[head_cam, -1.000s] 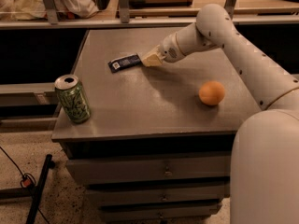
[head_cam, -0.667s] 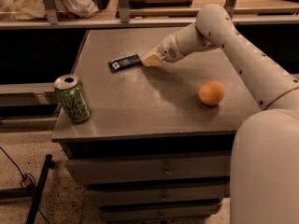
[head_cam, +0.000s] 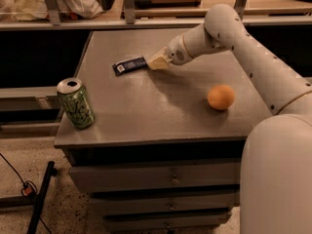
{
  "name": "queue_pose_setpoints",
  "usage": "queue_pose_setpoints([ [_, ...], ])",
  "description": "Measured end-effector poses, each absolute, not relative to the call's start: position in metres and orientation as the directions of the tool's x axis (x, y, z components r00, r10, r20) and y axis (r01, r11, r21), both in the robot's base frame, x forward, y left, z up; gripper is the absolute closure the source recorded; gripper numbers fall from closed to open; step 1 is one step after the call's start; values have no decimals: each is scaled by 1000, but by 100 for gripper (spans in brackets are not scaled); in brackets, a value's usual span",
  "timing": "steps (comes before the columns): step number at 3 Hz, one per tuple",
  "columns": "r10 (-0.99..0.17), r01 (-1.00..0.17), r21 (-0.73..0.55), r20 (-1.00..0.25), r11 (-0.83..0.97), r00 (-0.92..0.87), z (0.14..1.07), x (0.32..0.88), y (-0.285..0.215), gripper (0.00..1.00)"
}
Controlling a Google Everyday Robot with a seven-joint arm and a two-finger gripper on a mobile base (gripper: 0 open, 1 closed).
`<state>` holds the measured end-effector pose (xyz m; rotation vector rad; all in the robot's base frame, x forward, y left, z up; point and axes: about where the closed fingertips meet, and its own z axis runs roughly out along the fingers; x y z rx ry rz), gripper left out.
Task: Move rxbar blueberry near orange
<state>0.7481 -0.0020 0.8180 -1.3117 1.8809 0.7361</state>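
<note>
Grey metal table (head_cam: 146, 118) carries a flat rectangular snack bar in a dark navy wrapper (head_cam: 129, 65) toward its back left, well apart from the round orange fruit (head_cam: 221, 97) at the right. The beige end effector (head_cam: 157, 62) sits low at the bar's right end; whether it clamps the bar, I cannot tell. A green drink can (head_cam: 75, 103) stands upright near the front left corner.
</note>
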Motion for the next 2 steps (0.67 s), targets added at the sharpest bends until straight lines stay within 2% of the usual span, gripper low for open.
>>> queue_pose_setpoints([
  [2, -537, -946, 51, -813, 320, -226, 818, 748, -2, 100],
])
